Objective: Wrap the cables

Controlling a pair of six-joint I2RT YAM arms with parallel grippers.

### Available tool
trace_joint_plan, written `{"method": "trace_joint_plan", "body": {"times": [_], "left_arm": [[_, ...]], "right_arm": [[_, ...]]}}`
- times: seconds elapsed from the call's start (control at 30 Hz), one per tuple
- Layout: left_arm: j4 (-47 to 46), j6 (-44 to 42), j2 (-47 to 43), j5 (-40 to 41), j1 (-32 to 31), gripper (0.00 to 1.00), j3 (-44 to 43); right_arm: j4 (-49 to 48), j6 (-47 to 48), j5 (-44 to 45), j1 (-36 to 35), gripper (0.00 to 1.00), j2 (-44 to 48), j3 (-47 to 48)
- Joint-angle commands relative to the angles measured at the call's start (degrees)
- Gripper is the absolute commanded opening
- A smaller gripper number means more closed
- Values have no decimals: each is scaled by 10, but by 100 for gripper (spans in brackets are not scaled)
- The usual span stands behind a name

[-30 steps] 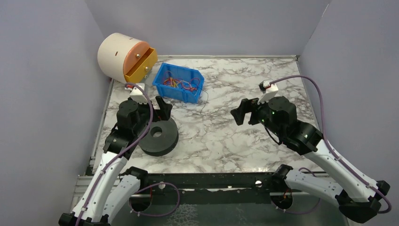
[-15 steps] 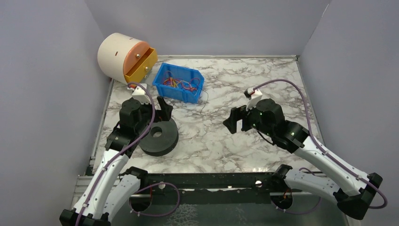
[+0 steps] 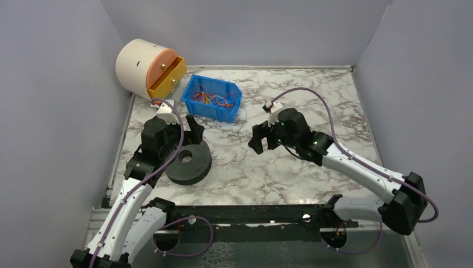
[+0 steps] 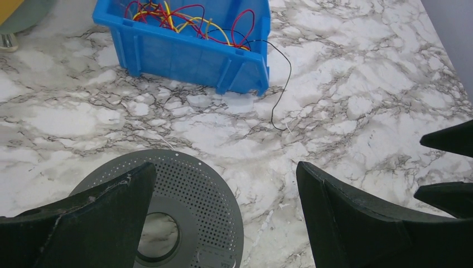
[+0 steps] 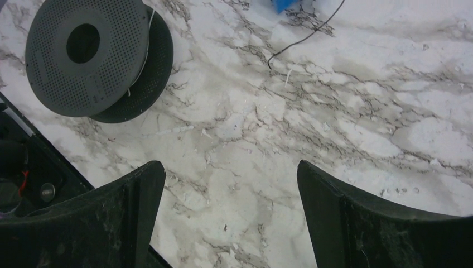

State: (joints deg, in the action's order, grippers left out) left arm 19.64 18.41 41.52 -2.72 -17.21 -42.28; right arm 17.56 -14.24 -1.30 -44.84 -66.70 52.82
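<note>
Marbled white table (image 3: 312,100), walled in pale grey, carries the whole scene. Both pairs of jaws stand wide apart with nothing between them. The left gripper (image 3: 193,128) (image 4: 223,173) hangs over the far rim of the dark perforated spool (image 3: 188,162) (image 4: 189,195), which lies flat near the left arm. The right gripper (image 3: 258,139) (image 5: 230,167) hovers over bare marble near the table's middle, pointing toward the spool (image 5: 83,53).

Beyond the left gripper sits the blue bin (image 3: 212,97) (image 4: 184,56) with the tangled red and yellow cables (image 3: 209,99) (image 4: 184,14). A thin black wire (image 3: 241,120) (image 4: 284,84) (image 5: 304,36) trails from its corner onto the marble. A cream drum with an orange drawer (image 3: 148,68) stands in the far left corner.

Compared with a second ago, the right arm has swung left, from right of centre to the middle; the left arm, spool and bin have scarcely shifted.

The left wrist view cuts off the spool's near half behind a finger. The right wrist view shows only a sliver of the bin, and a pale strand on the spool is too fine to identify.
</note>
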Motion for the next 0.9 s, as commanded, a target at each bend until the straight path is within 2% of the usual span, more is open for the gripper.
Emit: {"method": "trace_joint_plan", "body": {"times": [0.0, 0.13, 0.5, 0.63, 0.87], "left_arm": [[14, -8, -21, 31, 4, 99, 4], [25, -9, -32, 56, 4, 99, 2], [48, -11, -45, 118, 4, 99, -7], [67, -6, -52, 182, 4, 99, -14], [71, -4, -63, 198, 4, 99, -16]], "right_arm": [[-69, 37, -25, -2, 92, -64, 50], [-83, 65, -24, -2, 92, -135, 98], [-28, 141, -34, -2, 89, -327, 310], [17, 179, -66, -1, 86, -412, 419], [83, 224, -98, 4, 83, -555, 610]]}}
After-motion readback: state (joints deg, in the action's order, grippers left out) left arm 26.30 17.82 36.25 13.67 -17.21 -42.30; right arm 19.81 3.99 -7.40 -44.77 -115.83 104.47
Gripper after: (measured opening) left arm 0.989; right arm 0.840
